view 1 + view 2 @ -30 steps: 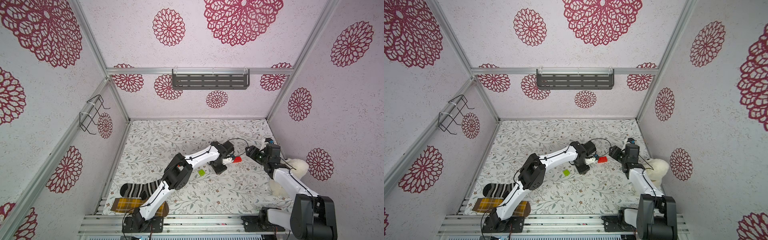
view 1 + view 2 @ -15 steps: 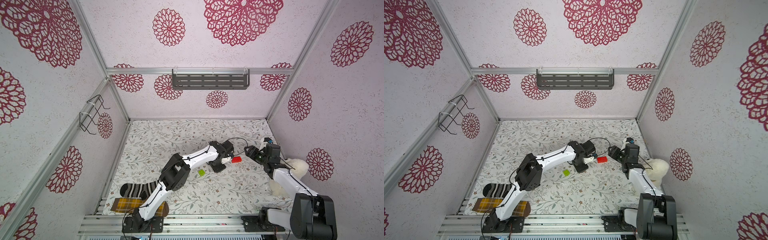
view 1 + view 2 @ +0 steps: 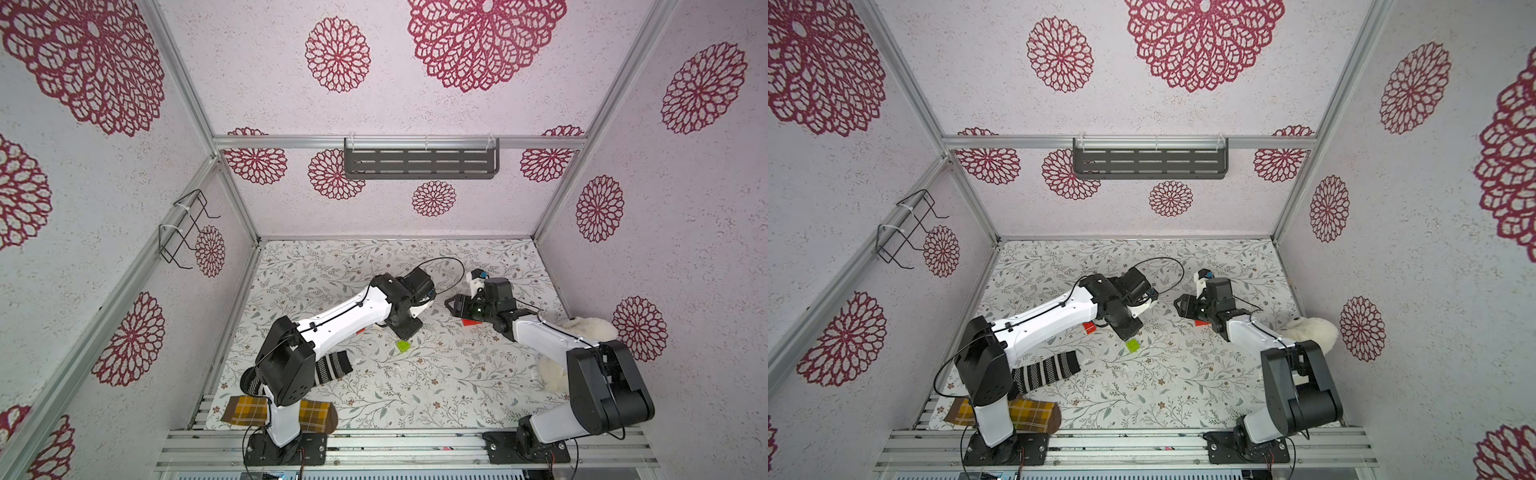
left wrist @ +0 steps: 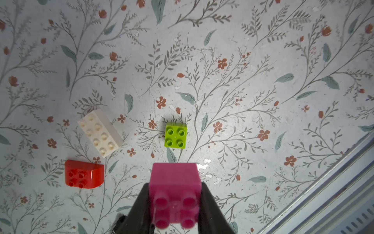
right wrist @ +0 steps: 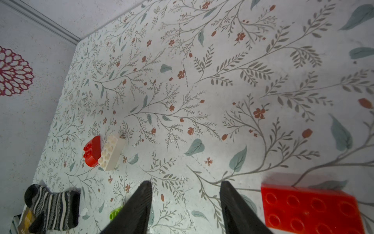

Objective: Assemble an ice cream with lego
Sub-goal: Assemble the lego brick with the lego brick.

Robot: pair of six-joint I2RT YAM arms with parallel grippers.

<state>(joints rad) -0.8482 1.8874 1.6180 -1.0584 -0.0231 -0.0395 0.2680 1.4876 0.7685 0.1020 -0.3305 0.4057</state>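
Being gripped by left pincer (image 4: 175, 187), pink brick (image 4: 175, 194) is likely being readied for green brick (image 4: 175, 135), needing studs aligned; right pincer (image 5: 185, 184) is being held open.

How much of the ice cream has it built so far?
Nothing is joined yet. The left gripper holds the pink brick. The green brick, cream brick, curved red brick and long red brick lie loose on the table; the right gripper is open and empty. All stacking remains.
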